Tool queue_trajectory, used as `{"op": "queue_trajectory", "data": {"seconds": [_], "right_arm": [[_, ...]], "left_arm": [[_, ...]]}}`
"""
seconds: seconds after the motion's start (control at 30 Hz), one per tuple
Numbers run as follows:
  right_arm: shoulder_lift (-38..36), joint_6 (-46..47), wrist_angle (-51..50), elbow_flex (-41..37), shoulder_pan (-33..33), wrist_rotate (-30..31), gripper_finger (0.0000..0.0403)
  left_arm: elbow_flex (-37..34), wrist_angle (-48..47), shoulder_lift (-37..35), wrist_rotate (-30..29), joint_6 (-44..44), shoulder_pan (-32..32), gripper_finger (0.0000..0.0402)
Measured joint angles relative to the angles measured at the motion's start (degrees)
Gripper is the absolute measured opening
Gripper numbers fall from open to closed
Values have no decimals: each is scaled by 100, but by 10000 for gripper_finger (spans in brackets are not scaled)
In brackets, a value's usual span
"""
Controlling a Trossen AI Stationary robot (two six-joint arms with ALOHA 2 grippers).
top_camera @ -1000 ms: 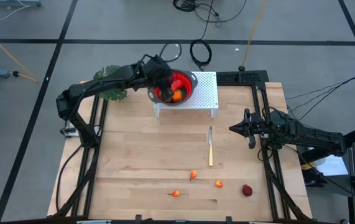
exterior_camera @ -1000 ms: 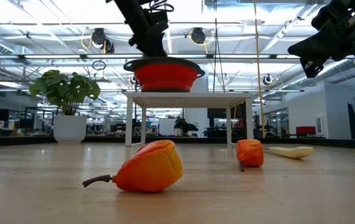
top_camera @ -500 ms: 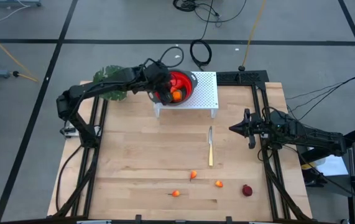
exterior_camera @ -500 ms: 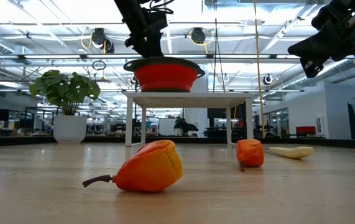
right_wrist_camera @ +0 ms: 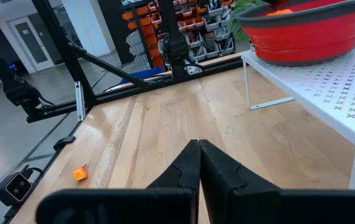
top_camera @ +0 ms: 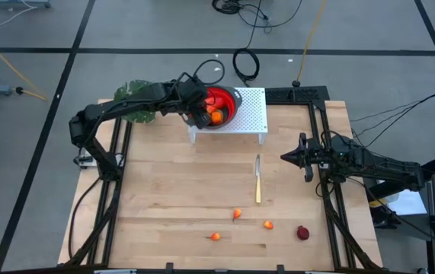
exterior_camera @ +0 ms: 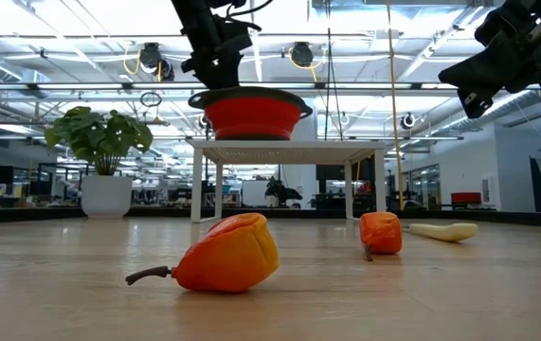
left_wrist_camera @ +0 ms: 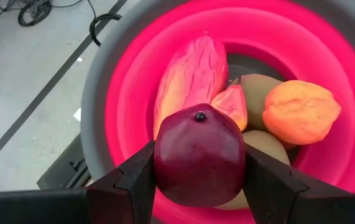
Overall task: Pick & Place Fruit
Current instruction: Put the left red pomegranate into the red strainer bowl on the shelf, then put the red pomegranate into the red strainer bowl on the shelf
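My left gripper point(left_wrist_camera: 199, 186) is over the left side of a red bowl point(top_camera: 221, 106) and is shut on a dark-red fruit point(left_wrist_camera: 199, 155). The bowl stands on a white rack point(top_camera: 254, 114) at the table's far edge. In the bowl lie a red-yellow oblong fruit point(left_wrist_camera: 189, 78), an orange fruit point(left_wrist_camera: 301, 112) and brown ones point(left_wrist_camera: 258, 87). Three small orange fruits point(top_camera: 237, 214) point(top_camera: 215, 237) point(top_camera: 268, 224) and a dark-red one point(top_camera: 302, 233) lie near the table's front. My right gripper point(right_wrist_camera: 199, 162) waits shut at the right edge. My left gripper pinches the dark-red fruit between its two fingers point(left_wrist_camera: 133, 180), one on each of two opposite sides point(left_wrist_camera: 165, 168). The fingers slant down into the bowl from the table's left. The fruit is held over the bowl's inside, its small dark end up; whether it touches the fruits below, I cannot tell.
A slim knife point(top_camera: 258, 180) lies on the wood in the middle right. A leafy green plant point(top_camera: 135, 100) stands at the far left beside the rack. Dark frame rails run along the table's left and right sides.
My left gripper has rolled at the wrist and tipped further down over the bowl's left side, keeping hold of the dark-red fruit. The bowl and the fruits on the table have stayed where they were.
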Motion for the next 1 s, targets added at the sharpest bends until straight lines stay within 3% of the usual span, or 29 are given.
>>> {"op": "queue_trajectory", "data": {"seconds": [0.27,0.77,1.0], "right_arm": [[0,0,1,-1,0,0,0],[0,39,2,-1,0,0,0],[-2,39,4,-1,0,0,0]], "left_arm": [[-2,-4,0,-37,-6,2,202],[14,-24,-7,-38,325,7,261],[738,-194,-46,-46,371,13,269]]}}
